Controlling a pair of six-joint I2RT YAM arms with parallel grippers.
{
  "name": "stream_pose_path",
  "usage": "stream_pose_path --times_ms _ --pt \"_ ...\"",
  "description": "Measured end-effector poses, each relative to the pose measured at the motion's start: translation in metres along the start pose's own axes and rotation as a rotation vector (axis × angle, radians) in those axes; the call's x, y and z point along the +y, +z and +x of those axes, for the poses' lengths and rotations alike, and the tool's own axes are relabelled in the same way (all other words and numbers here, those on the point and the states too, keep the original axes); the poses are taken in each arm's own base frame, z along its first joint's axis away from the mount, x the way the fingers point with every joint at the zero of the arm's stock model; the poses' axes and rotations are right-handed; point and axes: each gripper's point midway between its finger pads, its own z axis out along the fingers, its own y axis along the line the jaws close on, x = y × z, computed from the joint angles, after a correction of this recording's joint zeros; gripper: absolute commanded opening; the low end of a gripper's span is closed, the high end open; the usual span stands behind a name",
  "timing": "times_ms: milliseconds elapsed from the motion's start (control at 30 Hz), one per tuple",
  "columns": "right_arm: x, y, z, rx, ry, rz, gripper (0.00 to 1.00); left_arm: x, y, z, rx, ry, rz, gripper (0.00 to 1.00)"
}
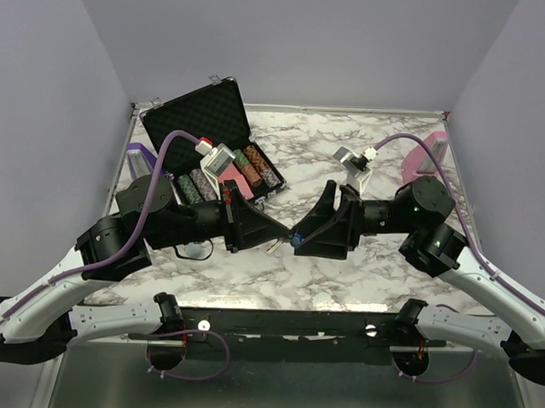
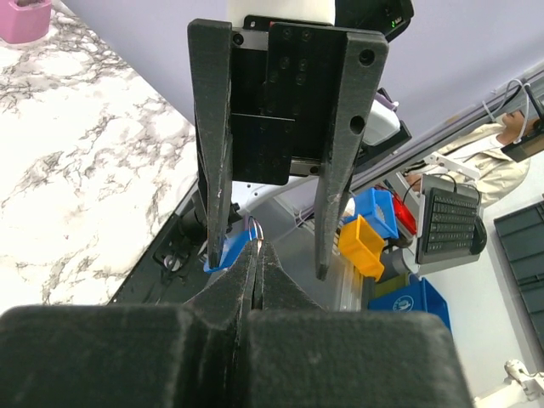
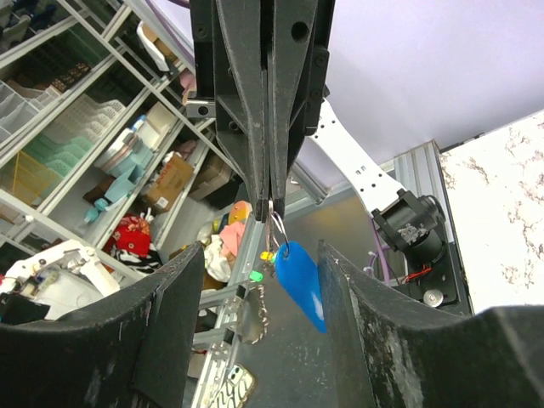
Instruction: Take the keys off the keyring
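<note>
My left gripper [image 1: 287, 233] is shut on the thin metal ring of the keyring [image 3: 276, 225] and holds it above the middle of the table. In the left wrist view its fingers [image 2: 257, 248] are pressed together on the ring. The blue oval tag [image 3: 302, 285] hangs from the ring, and the small key [image 3: 255, 310] dangles beside it. The key also shows in the top view [image 1: 273, 247]. My right gripper [image 1: 300, 243] is open. It faces the left gripper, its fingers [image 3: 262, 246] on either side of the tag and key, touching neither.
An open black poker chip case [image 1: 211, 157] with rows of striped chips stands at the back left of the marble table [image 1: 342, 269]. A pink object [image 1: 426, 156] stands at the back right, and a purple one [image 1: 138, 155] at the left edge.
</note>
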Motion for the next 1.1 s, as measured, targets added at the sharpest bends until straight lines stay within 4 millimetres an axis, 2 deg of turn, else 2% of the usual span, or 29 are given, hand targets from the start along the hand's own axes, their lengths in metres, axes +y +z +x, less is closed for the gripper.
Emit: stream_pose_path --times_ms 300,867,1100 --pt "-0.0021 0.0009 0.0004 -0.007 0.005 -0.001 0.44 0.0005 -0.0011 -0.0024 -0.013 0.001 -0.006 0.0" --pt "-0.0089 0.0041 -0.0009 -0.014 0.012 0.015 0.24 0.0004 -0.0006 -0.0034 -0.019 0.001 -0.005 0.0" --pt "-0.0082 0.0044 -0.0017 -0.019 0.006 0.01 0.08 0.0012 0.0 -0.0027 -0.02 0.001 -0.003 0.0"
